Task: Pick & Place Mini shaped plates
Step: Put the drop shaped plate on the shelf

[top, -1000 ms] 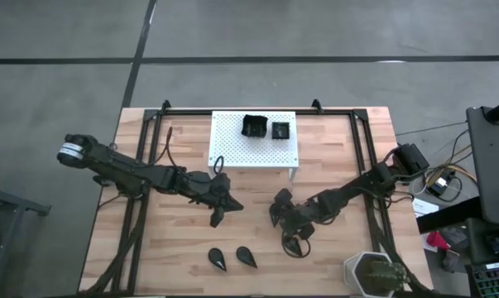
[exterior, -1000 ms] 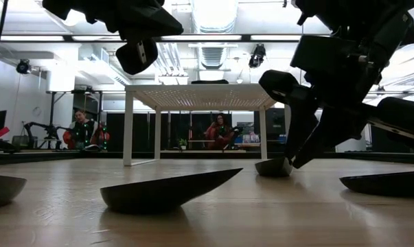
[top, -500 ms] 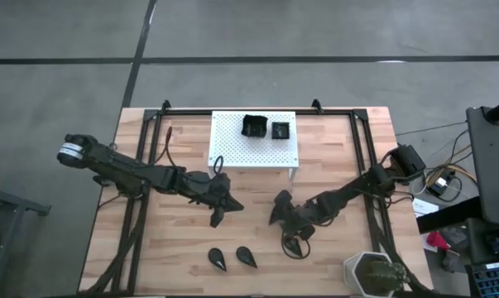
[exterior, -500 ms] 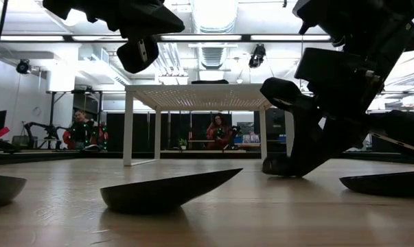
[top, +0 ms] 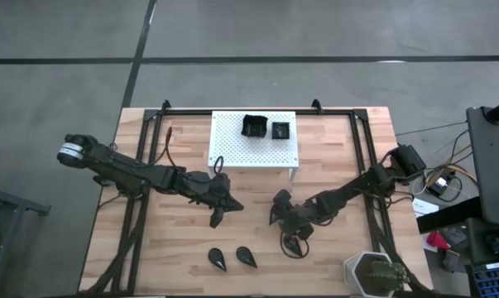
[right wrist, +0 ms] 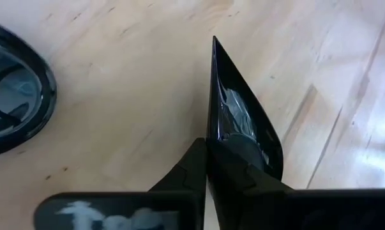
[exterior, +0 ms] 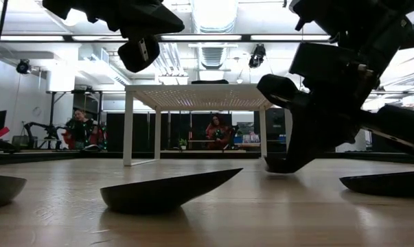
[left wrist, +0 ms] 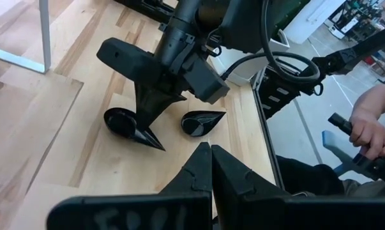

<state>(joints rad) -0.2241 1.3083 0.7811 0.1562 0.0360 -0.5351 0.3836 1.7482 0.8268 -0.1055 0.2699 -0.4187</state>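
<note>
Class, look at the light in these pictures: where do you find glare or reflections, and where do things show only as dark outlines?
Low view: bright ceiling lights behind turn the teardrop plate and the right gripper into dark outlines. Right wrist view: the held plate carries pale reflections on its gloss, and another plate mirrors bright streaks. High view: the light is even, and the two square plates read clearly on the white stand.

Clamped on edge between closed right gripper (right wrist: 208, 148) fingers: teardrop plate (right wrist: 240, 118), tip outward; another black dish (right wrist: 16, 96) flat on wooden table (right wrist: 135, 76)
</note>
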